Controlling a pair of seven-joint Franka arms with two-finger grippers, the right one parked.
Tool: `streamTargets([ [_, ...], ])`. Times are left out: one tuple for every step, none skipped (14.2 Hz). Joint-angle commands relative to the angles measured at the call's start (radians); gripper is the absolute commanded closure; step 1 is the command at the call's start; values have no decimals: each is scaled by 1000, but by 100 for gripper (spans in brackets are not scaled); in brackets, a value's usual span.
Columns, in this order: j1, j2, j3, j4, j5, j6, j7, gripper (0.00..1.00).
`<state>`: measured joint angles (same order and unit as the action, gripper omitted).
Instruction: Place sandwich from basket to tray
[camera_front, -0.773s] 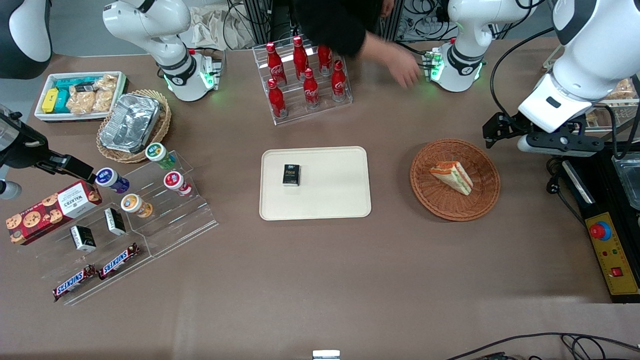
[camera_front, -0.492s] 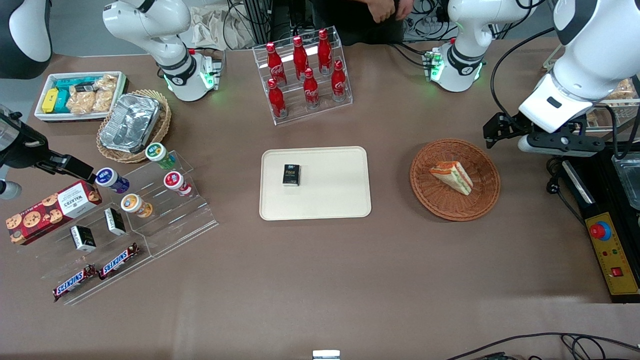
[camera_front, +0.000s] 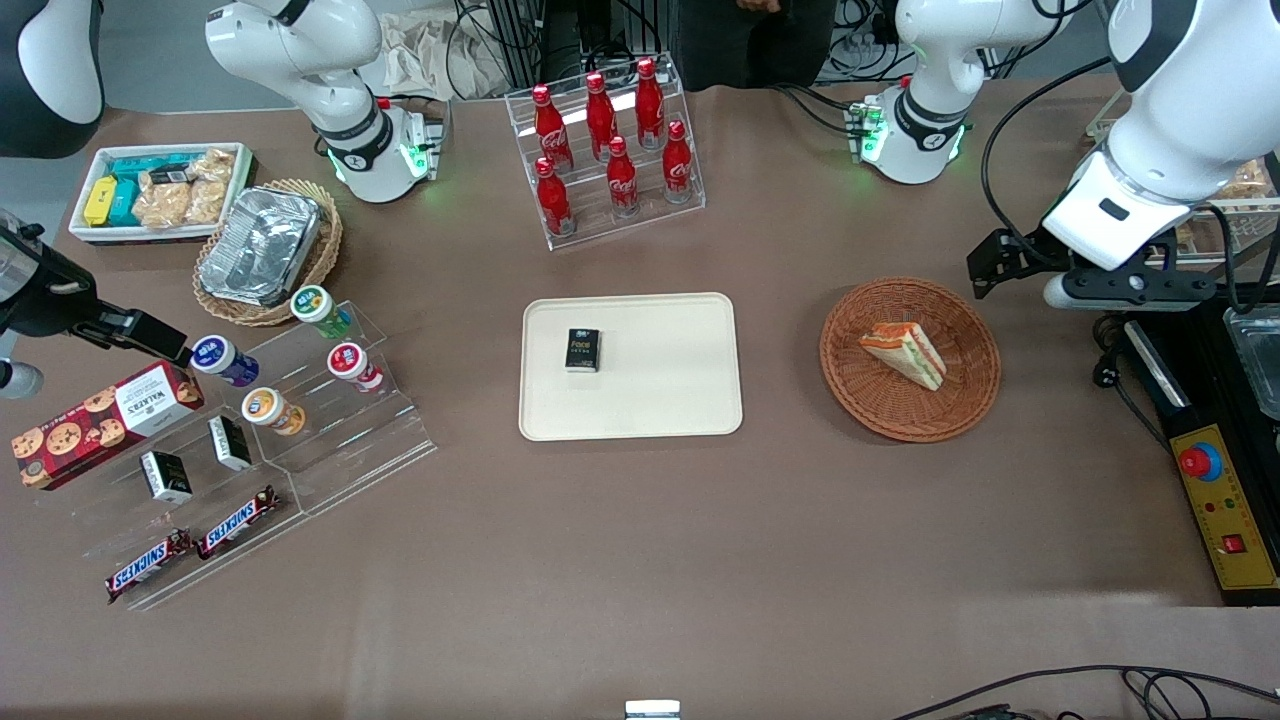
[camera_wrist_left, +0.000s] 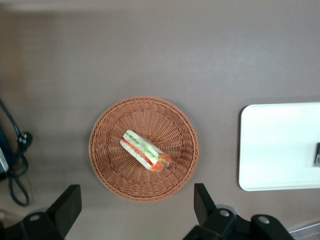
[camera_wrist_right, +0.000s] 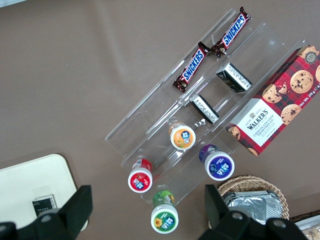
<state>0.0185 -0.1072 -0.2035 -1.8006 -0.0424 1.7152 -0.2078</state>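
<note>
The left arm's black two-finger jaws (camera_wrist_left: 136, 212) stand wide open and hold nothing; they hang in the air above the desk, just off the rim of the round, shallow, reddish-brown woven wicker basket (camera_wrist_left: 107, 170) and not over its middle. The small triangular wedge of white-bread sandwich with orange-red and green filling (camera_wrist_left: 145, 151) lies flat in the middle of that basket, touched by nothing. The flat cream-beige rectangular plastic tray with rounded corners (camera_front: 660, 400) sits well apart from the basket, toward the parked arm's end of the brown desk (camera_front: 640, 560), and carries only a small black packet (camera_front: 582, 350), with plenty of bare surface beside it. By my reading the task has hardly begun: no grasp, lift, carry or release has been made, and the jaws must first centre over the sandwich and come down. The wrist camera shows the spread of the fingers, which the front camera also shows below the arm's white housing. The front camera gives the whole tray, the desk between tray and basket, and the red bottles on a clear rack (camera_front: 610, 150) farther from that camera than the tray
</note>
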Motion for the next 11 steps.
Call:
streamTargets([
  [0,-16,-8,-8,-7,-25,-195,0],
  [-2,-13,-13,-8,1,-28,-288,0],
  [-9,-14,-16,-8,6,-38,-351,0],
  [-17,-16,-14,-8,7,-51,-393,0],
  [-17,-16,-14,-10,7,-51,-439,0],
  [-18,-16,-16,-8,7,-51,-500,0],
  [-28,-16,-16,-8,7,-51,-562,0],
  [-40,-14,-14,-8,7,-51,-620,0],
  [-40,-14,-16,-13,7,-51,-672,0],
  [-40,-16,-14,-25,7,-49,-723,0],
  [-41,-14,-14,-37,13,-39,-766,0],
])
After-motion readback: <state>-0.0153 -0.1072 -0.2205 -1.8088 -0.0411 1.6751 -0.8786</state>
